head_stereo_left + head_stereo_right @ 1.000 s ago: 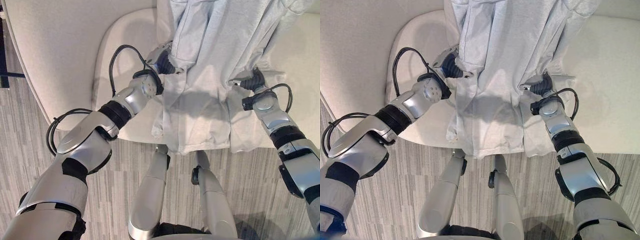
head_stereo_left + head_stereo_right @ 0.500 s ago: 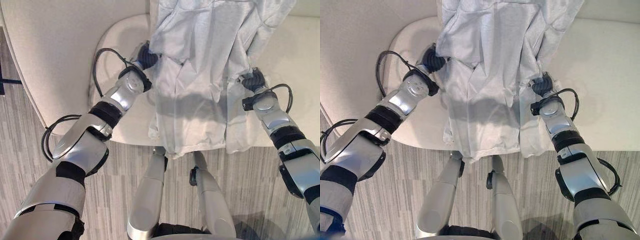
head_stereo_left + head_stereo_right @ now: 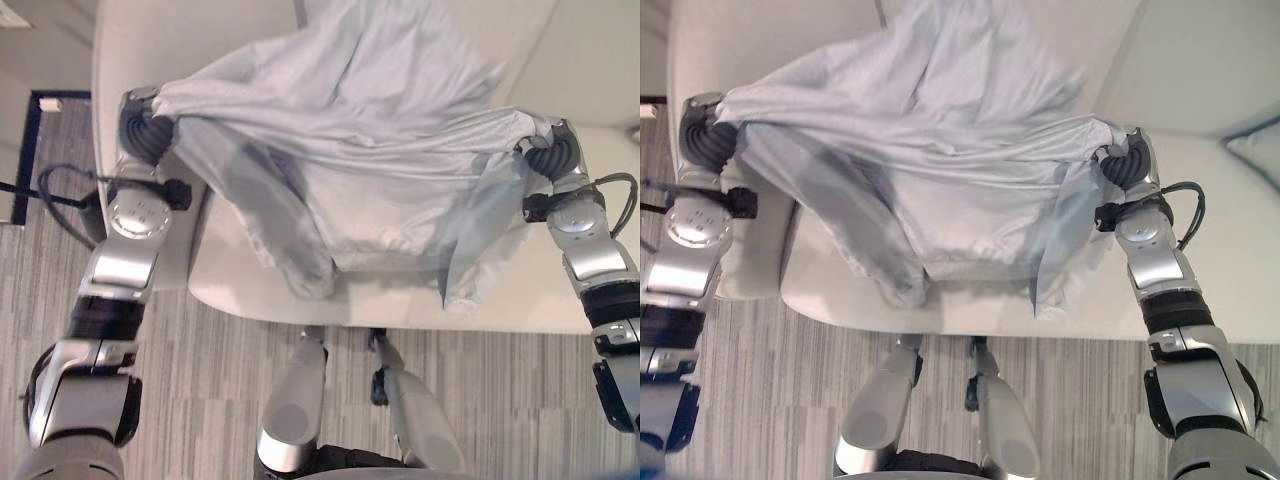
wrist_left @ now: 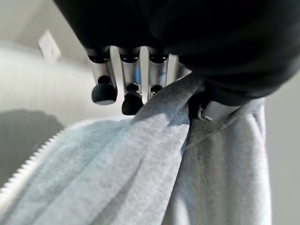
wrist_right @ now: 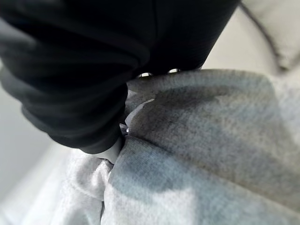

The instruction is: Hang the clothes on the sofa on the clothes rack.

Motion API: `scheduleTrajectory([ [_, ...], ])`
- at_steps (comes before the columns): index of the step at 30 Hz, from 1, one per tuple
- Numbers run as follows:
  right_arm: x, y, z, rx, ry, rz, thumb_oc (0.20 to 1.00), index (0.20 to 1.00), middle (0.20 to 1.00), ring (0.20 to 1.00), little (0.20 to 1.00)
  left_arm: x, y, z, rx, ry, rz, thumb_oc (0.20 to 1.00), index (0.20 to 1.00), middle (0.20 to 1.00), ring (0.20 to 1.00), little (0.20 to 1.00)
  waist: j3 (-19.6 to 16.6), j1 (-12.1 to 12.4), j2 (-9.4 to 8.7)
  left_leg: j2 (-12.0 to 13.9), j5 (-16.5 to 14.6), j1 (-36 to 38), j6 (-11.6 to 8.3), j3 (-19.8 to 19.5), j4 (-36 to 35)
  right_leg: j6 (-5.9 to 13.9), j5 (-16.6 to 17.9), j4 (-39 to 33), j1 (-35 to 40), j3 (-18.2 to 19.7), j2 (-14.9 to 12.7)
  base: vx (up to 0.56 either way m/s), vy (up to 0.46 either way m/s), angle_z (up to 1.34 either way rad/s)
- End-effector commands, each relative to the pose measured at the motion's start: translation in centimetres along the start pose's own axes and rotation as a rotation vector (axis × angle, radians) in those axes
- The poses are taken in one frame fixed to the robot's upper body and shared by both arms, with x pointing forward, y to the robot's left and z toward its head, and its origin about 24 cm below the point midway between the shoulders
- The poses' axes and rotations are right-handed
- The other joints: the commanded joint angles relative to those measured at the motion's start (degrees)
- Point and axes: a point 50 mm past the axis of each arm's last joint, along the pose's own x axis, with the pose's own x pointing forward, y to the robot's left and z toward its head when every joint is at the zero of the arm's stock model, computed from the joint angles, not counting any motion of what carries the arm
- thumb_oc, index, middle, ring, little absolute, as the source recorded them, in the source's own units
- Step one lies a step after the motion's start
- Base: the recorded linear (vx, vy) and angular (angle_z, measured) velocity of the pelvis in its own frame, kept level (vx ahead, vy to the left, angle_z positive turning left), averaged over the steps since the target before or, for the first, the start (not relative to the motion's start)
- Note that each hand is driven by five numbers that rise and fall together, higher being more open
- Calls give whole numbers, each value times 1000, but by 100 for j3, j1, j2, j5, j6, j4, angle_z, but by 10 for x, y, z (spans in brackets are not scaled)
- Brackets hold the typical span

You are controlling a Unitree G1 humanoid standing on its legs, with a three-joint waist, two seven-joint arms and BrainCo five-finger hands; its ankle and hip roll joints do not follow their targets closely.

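Observation:
A light grey zip garment [image 3: 340, 150] hangs stretched wide between my two hands above the cream sofa's seat [image 3: 400, 300]. My left hand [image 3: 148, 128] holds one end over the sofa's left armrest; in the left wrist view the cloth [image 4: 140, 178] is pinched under the dark-tipped fingers [image 4: 104, 89]. At the right, above the seat, my right hand [image 3: 550, 152] holds the other end, and the cloth [image 5: 211, 140] bunches up against its dark cover. The garment's lower folds sag down to the seat cushion.
The sofa's backrest [image 3: 600, 60] rises behind the garment. A pale cushion [image 3: 1255, 150] lies at the far right. Grey striped carpet [image 3: 200, 380] runs in front of the sofa, with a dark frame [image 3: 30, 100] on the floor at the left.
Both hands have swung apart and upward, spreading the garment from a loose bundle lying on the seat into a wide sheet. The whole view has also shifted up the sofa.

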Motion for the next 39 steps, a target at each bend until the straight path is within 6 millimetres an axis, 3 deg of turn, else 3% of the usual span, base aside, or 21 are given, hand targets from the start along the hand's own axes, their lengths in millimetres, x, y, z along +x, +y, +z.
scheduleTrajectory([
  [1, -4, -17, 9, -61, -89, -31, 200, 200, 200, 200, 200, 5, 7, 15, 22, -95, 83, 200, 200, 200, 200, 200, -965, 33, 151, 272, -419, 118, 68, -223, -276, -86, -456, 15, 141, 105, 95, 0, 0, 0],
  [6, -20, -7, 35, 24, -215, 10, 200, 200, 200, 200, 200, -24, 44, -3, 114, -65, 200, 200, 200, 200, 200, 200, -1838, 182, -99, 401, -392, 373, 78, -106, -276, -95, -490, 15, 434, -8, 113, 69, -66, 0],
  [14, -25, 1, 57, 108, -293, 6, 200, 200, 200, 200, 200, -41, 67, -6, 157, -63, 293, 200, 200, 200, 200, 200, -2347, 321, -145, 435, -343, 272, 17, 118, -276, -51, -553, 15, 575, -269, 61, 0, 24, 19],
  [16, -28, 5, 59, 124, -300, 18, 200, 200, 200, 200, 200, -43, 78, -3, 173, -78, 336, 200, 200, 200, 200, 200, -2542, 345, -163, 723, -474, 632, -9, 277, -276, -4, -483, 15, 593, -458, -124, -7, 172, 40],
  [17, -28, 5, 59, 125, -299, 19, 200, 200, 200, 200, 200, -44, 79, -3, 174, -77, 336, 200, 200, 200, 200, 200, -2533, 336, -155, 730, -487, 652, -13, 272, -275, -7, -490, 15, 615, -464, -117, -26, 113, 44],
  [19, -29, 5, 61, 132, -303, 20, 200, 200, 200, 200, 200, -42, 84, -1, 184, -82, 365, 200, 200, 200, 200, 200, -2643, 260, -185, 1179, -446, 1050, -17, 425, -219, 48, -397, 15, 580, -606, -302, -36, 197, 52],
  [20, -29, 6, 61, 132, -303, 20, 200, 200, 200, 200, 200, -42, 84, -1, 185, -81, 365, 200, 200, 200, 200, 200, -2635, 250, -171, 1195, -441, 1075, -24, 416, -239, 43, -399, 15, 600, -617, -287, -74, 344, 38],
  [21, -29, 4, 61, 124, -301, 12, 200, 200, 200, 200, 200, -40, 88, 4, 190, -103, 383, 200, 200, 200, 200, 200, -2724, 175, -192, 1536, -308, 1275, -50, 511, -133, 99, -251, 15, 548, -723, -492, -50, 208, 29],
  [24, -27, 2, 63, 112, -305, 3, 200, 200, 200, 200, 200, -33, 95, 12, 196, -130, 422, 200, 200, 200, 200, 200, -2800, 153, -156, 1744, -204, 1443, -159, 353, -88, 131, -213, 15, 528, -765, -660, -91, 350, 39],
  [28, -25, -4, 58, 96, -287, -30, 200, 200, 200, 200, 200, -25, 99, 18, 195, -155, 452, 200, 200, 200, 200, 200, -2839, 157, -141, 1583, -314, 1448, -257, 308, -276, 120, -267, 15, 477, -767, -827, -161, 377, 29],
  [29, -26, -11, 51, 94, -259, -69, 200, 200, 200, 200, 200, -24, 100, 19, 194, -160, 455, 200, 200, 200, 200, 200, -2881, 138, -107, 1317, -637, 1390, -332, 352, -276, 93, -349, 15, 440, -824, -1039, -260, 610, 46],
  [32, -29, -13, 51, 121, -245, -121, 200, 200, 200, 200, 200, -17, 103, 26, 217, -188, 466, 200, 200, 200, 200, 200, -2790, 190, -200, 723, -893, 1387, -267, 398, -276, 83, -254, 15, 432, -869, -1472, -214, 605, 36],
  [36, -31, -7, 52, 146, -240, -114, 200, 200, 200, 200, 200, -13, 102, 28, 211, -197, 473, 200, 200, 200, 200, 200, -2619, 212, -187, 577, -827, 1441, -210, 433, -276, 90, -191, 284, 485, -694, -1412, -77, 250, 1],
  [37, -34, -6, 50, 136, -239, -106, 200, 200, 200, 200, 200, -12, 96, 29, 197, -203, 459, 200, 200, 200, 200, 200, -2503, 186, -133, 436, -736, 1377, -128, 367, -276, 60, -197, 713, 521, -386, -1065, -86, 159, -4],
  [39, -34, -7, 50, 134, -238, -107, 200, 200, 200, 200, 200, -12, 96, 30, 195, -204, 458, 200, 200, 200, 200, 200, -2496, 219, -128, 443, -742, 1384, -132, 387, -276, 56, -248, 806, 471, -358, -1058, -39, 77, 10],
])
